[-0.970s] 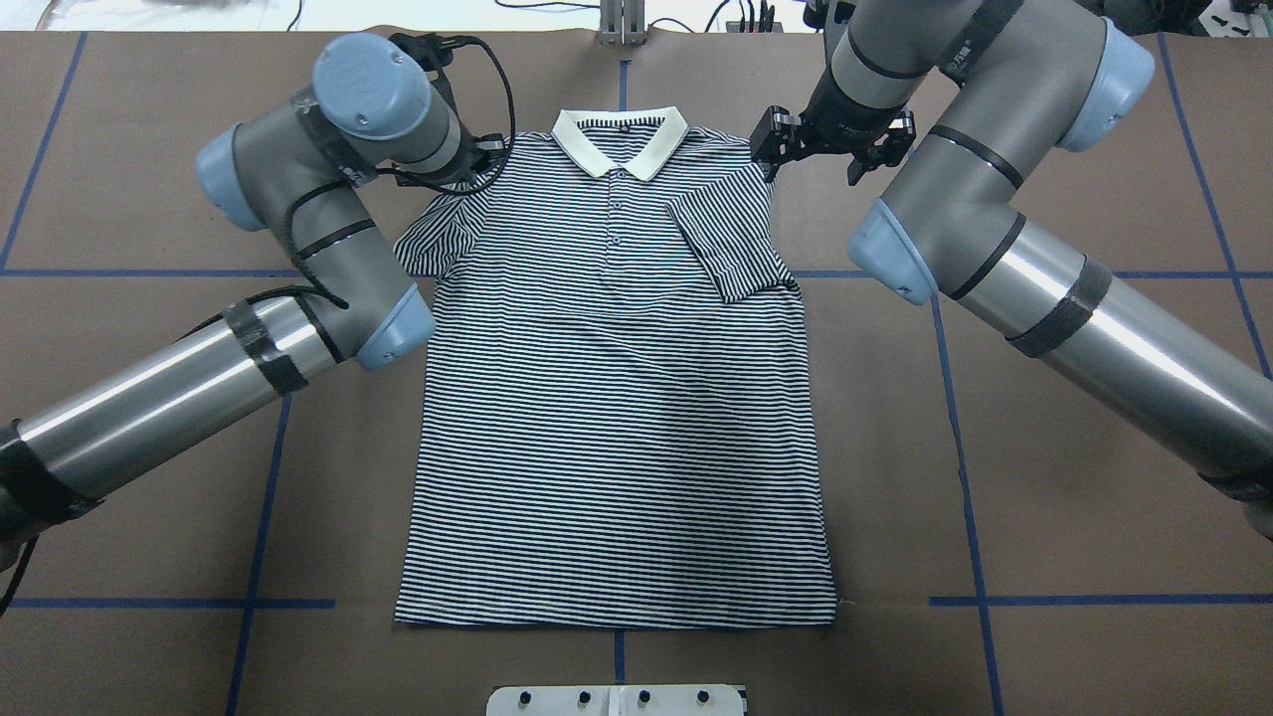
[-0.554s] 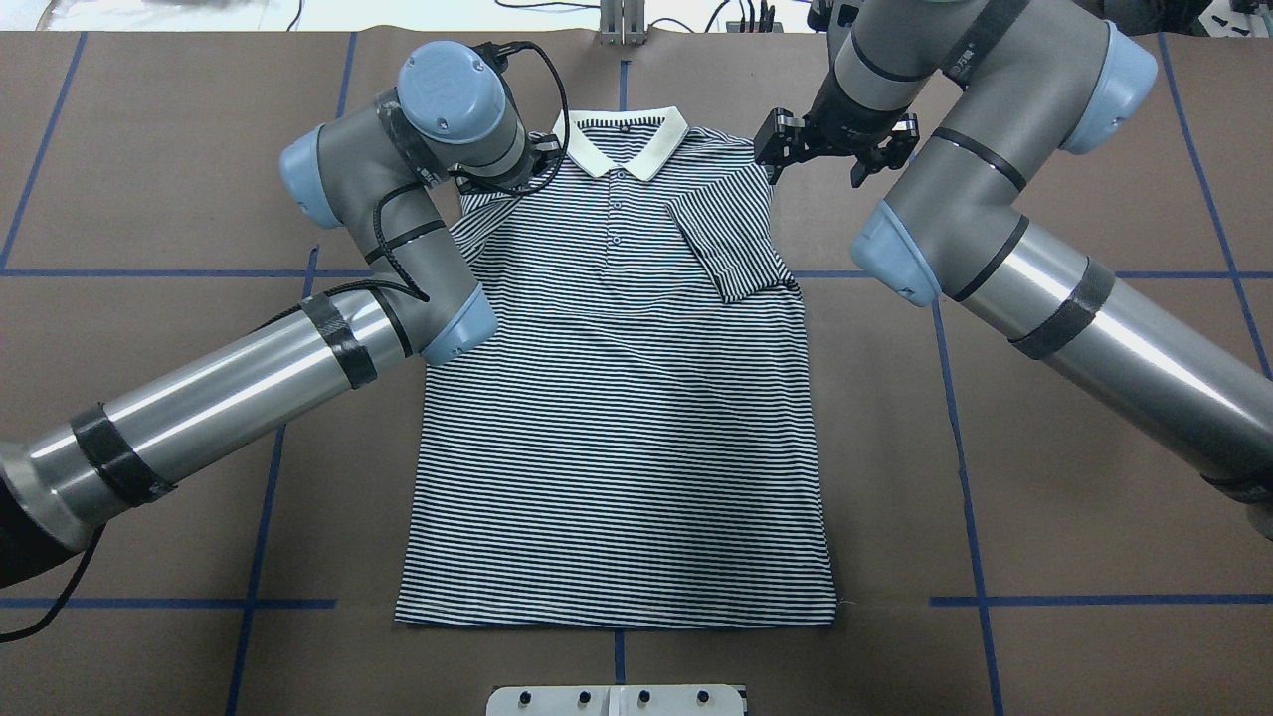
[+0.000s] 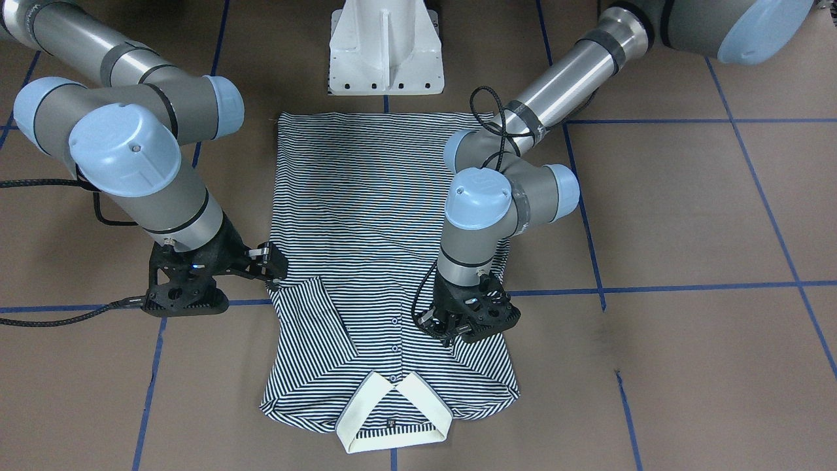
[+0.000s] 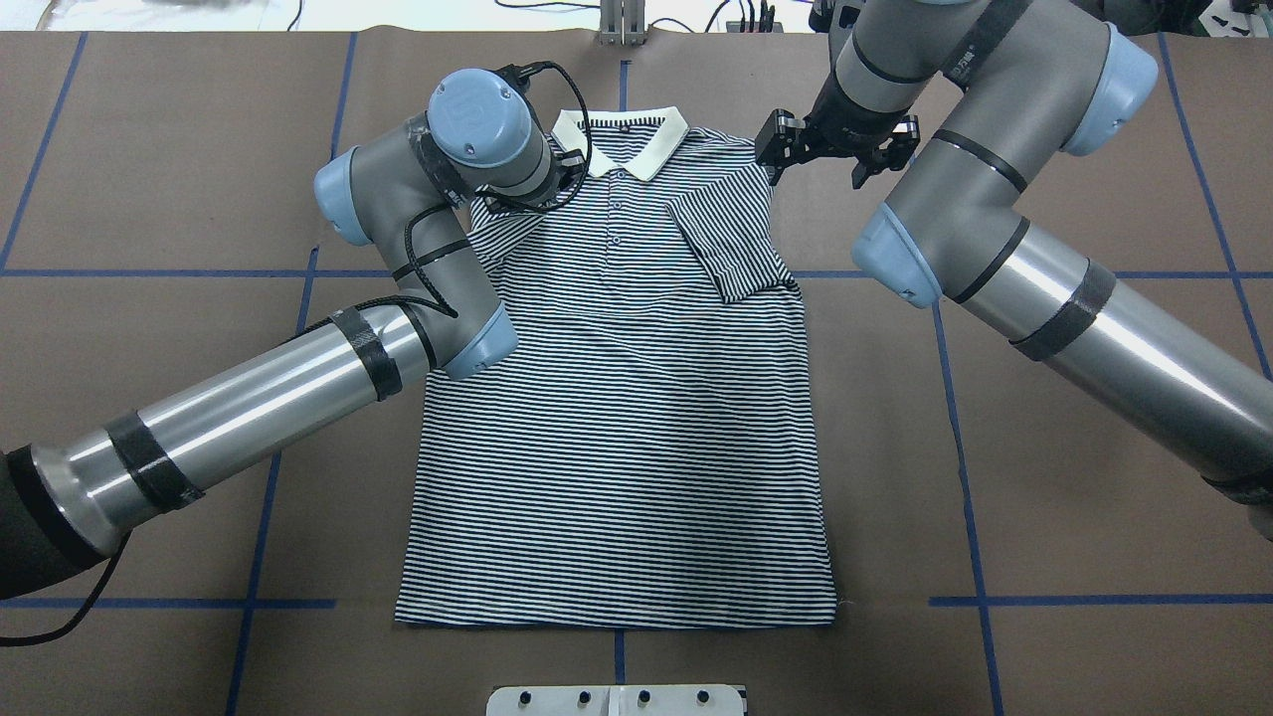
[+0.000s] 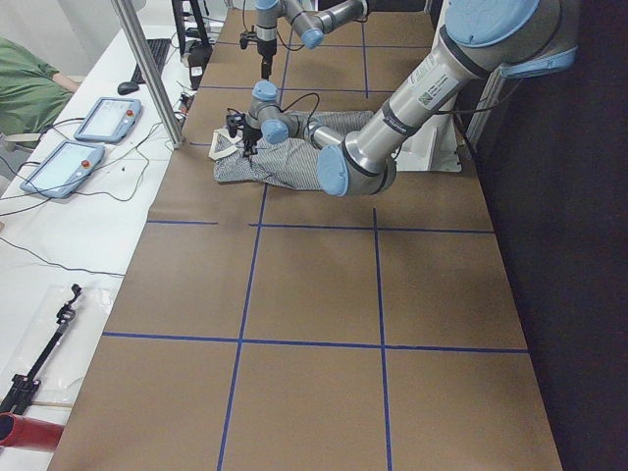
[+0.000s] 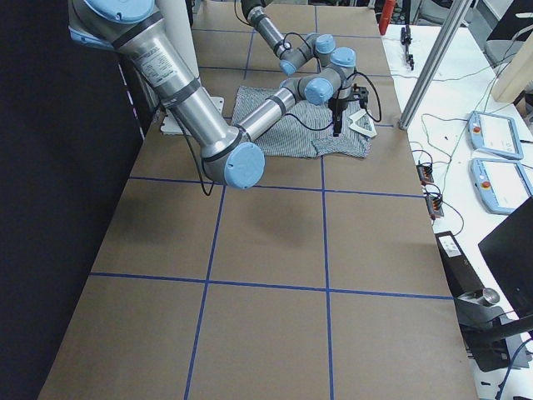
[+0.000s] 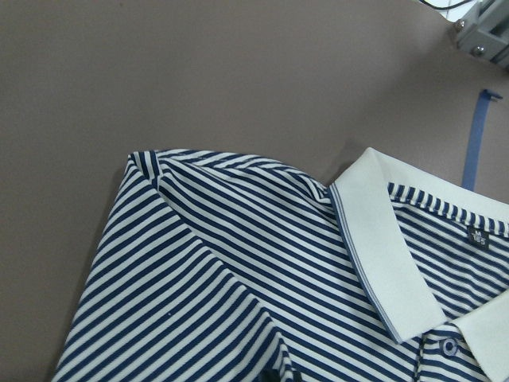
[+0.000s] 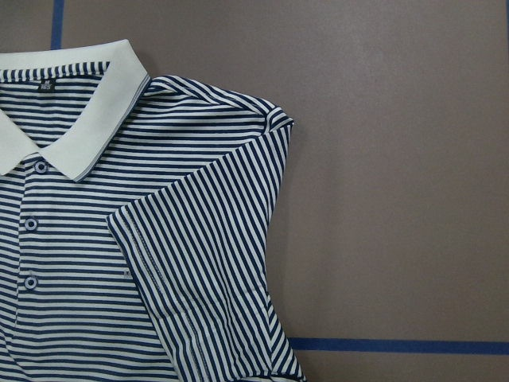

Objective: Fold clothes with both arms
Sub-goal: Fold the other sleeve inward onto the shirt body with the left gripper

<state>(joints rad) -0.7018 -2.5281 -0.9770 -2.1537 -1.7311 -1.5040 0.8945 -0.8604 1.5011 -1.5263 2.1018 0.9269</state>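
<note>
Shirt (image 4: 617,398) lies flat, both jaws near its shoulders.

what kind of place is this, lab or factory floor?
Probably a robotics lab: left arm and right arm over a brown table gridded with blue tape, teach pendants on a white side bench.

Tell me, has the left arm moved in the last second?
Yes. In the overhead view the left arm has swung its wrist right, from over the shirt's shoulder to right beside the collar, which stayed put.
</note>
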